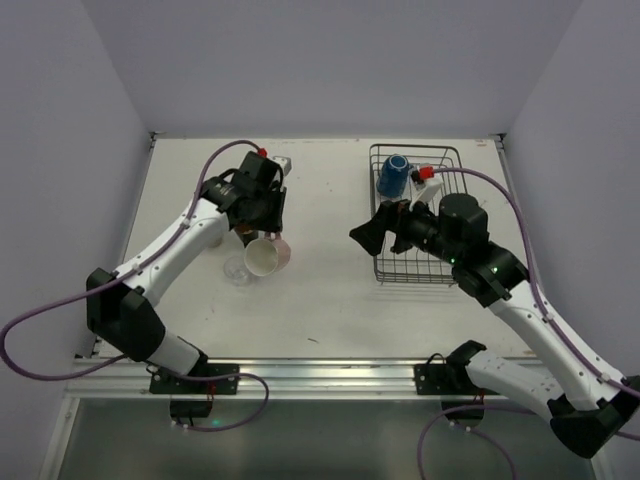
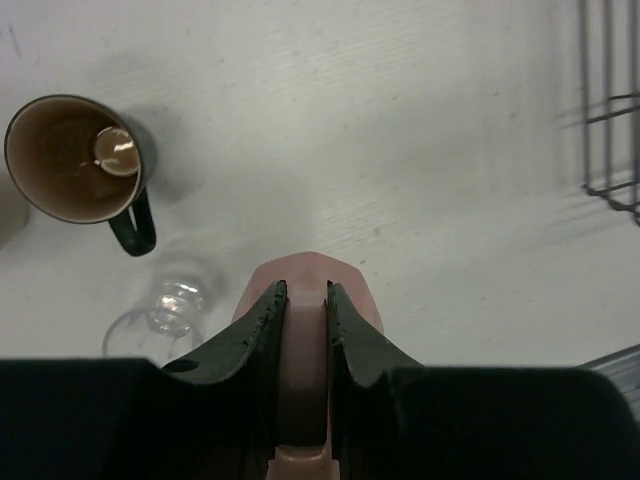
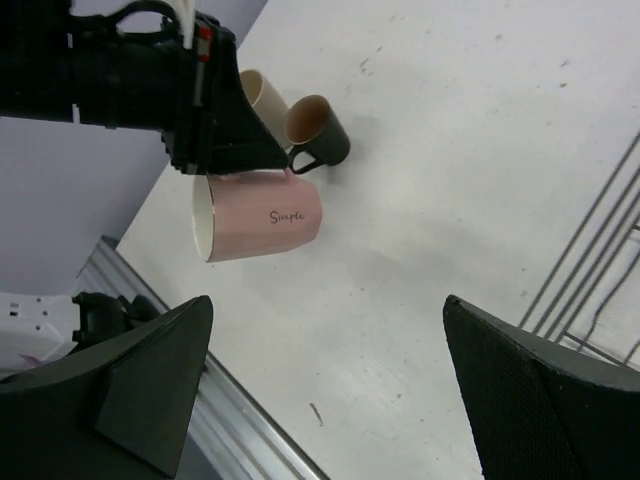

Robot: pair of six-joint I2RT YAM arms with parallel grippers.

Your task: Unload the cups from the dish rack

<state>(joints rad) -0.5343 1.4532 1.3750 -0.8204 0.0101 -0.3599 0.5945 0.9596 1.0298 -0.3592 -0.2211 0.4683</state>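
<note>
sideways, the pale pink cup [image 3: 262, 218] reads "simple"; left claw [image 2: 305, 292] grips it

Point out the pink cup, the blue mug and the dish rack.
pink cup [image 3: 262, 218]: right wrist view, on its side wall.
blue mug [image 1: 393, 176]: top external view, on its outer wall.
dish rack [image 1: 405, 265]: top external view, on bare floor bars.

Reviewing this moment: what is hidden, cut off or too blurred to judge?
Cream mug: right wrist view, partly behind the left gripper; top view, not discernible under the left arm.
Rack, near half: top view, the right arm covers it; further cups unknowable.
Glass: left wrist view, blurred, cut by the gripper body.
Pink cup: left wrist view, mostly behind the fingers.
</note>
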